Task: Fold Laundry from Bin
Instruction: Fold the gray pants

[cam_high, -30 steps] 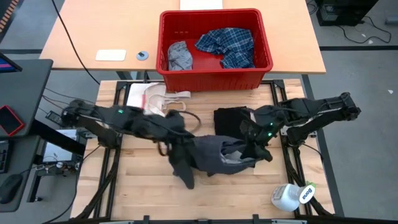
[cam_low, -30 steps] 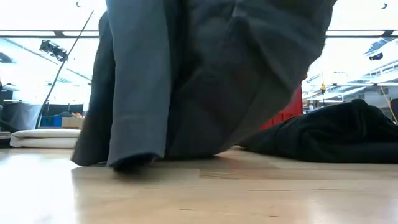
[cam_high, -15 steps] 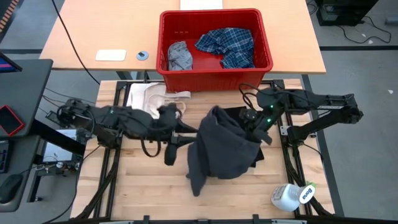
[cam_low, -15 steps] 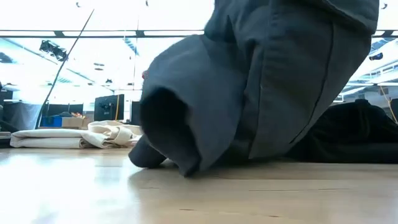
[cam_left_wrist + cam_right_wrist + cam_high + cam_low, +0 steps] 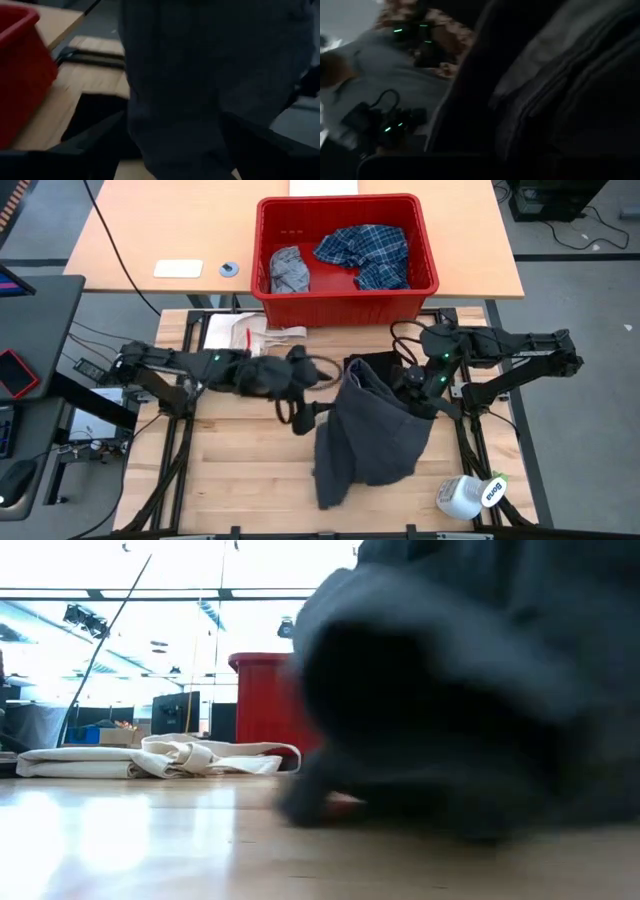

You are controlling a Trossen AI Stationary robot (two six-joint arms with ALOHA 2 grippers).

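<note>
Dark grey garment point(image 5: 372, 442) hangs over the near table point(image 5: 230, 480), pinched at its top edge by the right gripper point(image 5: 413, 388), clamped on it. Left gripper point(image 5: 308, 412) beside it, fingers spread wide, holding nothing. Red bin point(image 5: 345, 300) beyond holds 2 garments: plaid shirt point(image 5: 365, 252), light grey one point(image 5: 288, 270).

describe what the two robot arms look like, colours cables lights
Both the left arm and the right arm are matte black, slim jointed segments. Black cables loop loosely near each wrist, and small green lights glow on both. The left gripper has dark flat fingers.
</note>
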